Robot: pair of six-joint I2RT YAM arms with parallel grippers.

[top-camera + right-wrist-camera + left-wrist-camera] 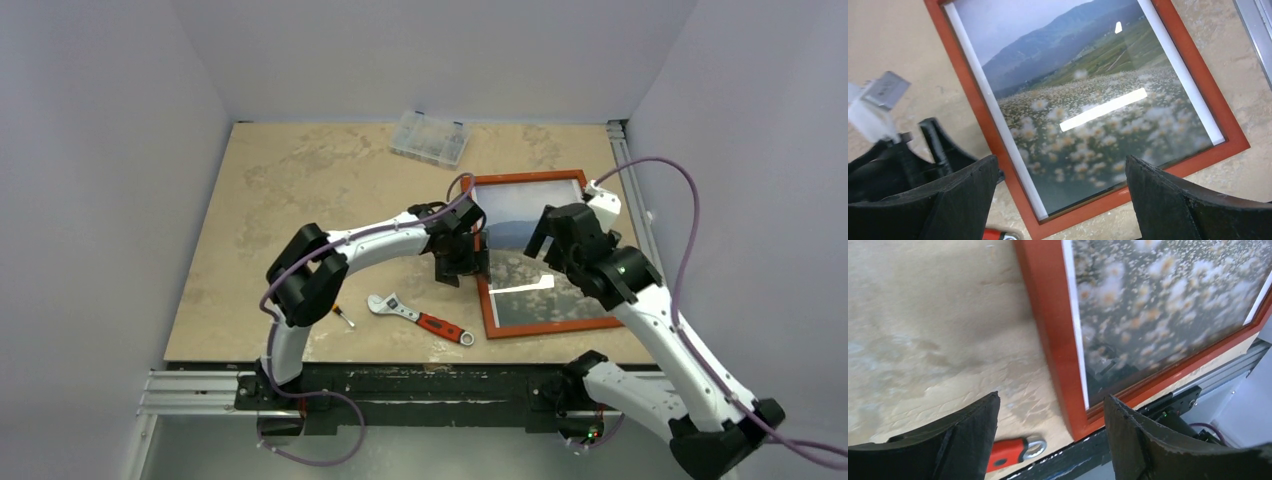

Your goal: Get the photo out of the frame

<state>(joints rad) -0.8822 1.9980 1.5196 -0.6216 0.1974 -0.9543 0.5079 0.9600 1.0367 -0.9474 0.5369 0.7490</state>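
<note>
Red-orange wood frame (545,328) lies flat on the right of the tan table (300,200) in top view, glossy photo (525,205) inside it, left gripper (460,262) by its left rail, right gripper (560,240) over the print. Left wrist: curved black fingers (968,430) spread wide, holding nothing, over smooth moulding, w/ the wrench (1008,452) nearby. Right wrist: jaws agape too, empty, above the flower field.

Photo (527,298) in frame (540,329), wrench (420,318) just left.
</note>
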